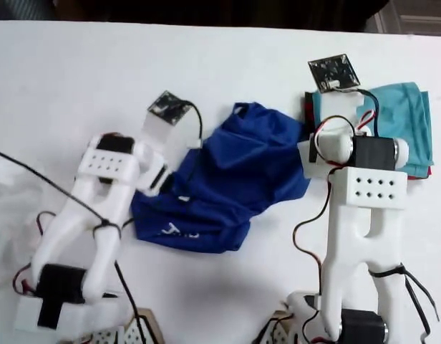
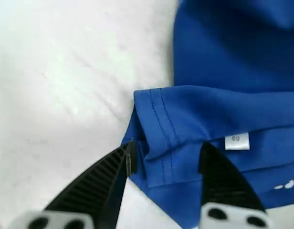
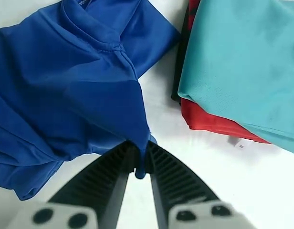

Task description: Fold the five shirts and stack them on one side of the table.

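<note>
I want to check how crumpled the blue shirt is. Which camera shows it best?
The high view: it takes in the whole bunched blue shirt. The left wrist view shows its stitched hem corner; the right wrist view, a fold pinched by the right pincer.

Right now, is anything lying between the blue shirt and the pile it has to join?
Nothing visible does. Only a bare strip of white table separates the blue shirt from the teal-topped pile, and the right gripper pinches the shirt's edge nearest it.
</note>
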